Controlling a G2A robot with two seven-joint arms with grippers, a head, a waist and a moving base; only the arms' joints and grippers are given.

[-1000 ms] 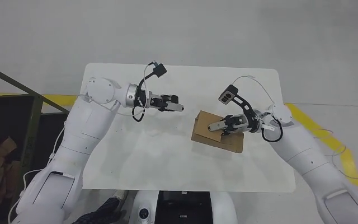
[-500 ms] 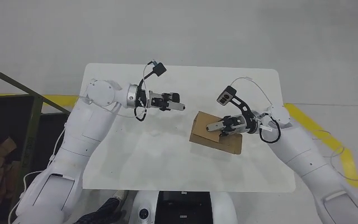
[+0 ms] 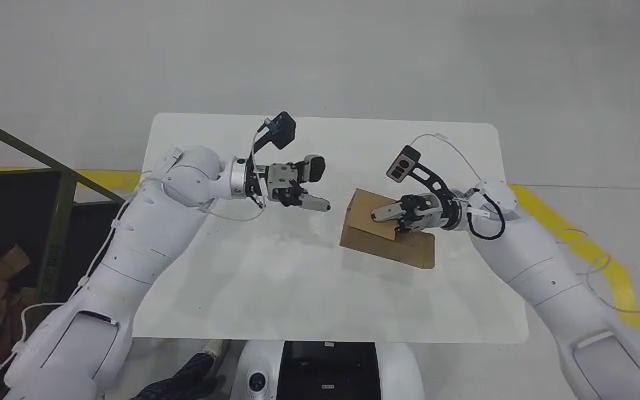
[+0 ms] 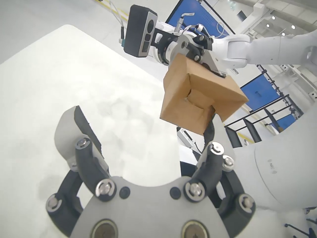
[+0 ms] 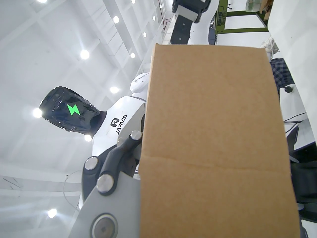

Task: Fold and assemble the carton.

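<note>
Left gripper first: fingers spread wide with nothing between them. In the top view it hangs over the table at roughly 11 o'clock from the table's middle. The open side points toward 4 o'clock, straight at the carton. In its own wrist view the left gripper has both dark pads splayed. The carton sits just past one fingertip, close but not clearly touching it.

The right gripper is pinched onto the carton, reaching in from the 3 o'clock side of the table. From the left wrist view you can see the right gripper with one finger laid flat along the carton's top panel. It's clamped on near the end away from the left gripper. The right wrist view is mostly brown cardboard: the carton sits right up against the camera, with a crease running across the panel.

The carton itself is already a box shape, tilted, just to the 3 o'clock side of the table's centre. The end facing the left gripper has its flaps folded inward, with a gap open in the middle. I can't tell for sure whether its lowest corner touches the table or hangs just above it.

Further out there's a green metal frame off the table's 9 o'clock side. A yellow floor line runs past its 3 o'clock side.
</note>
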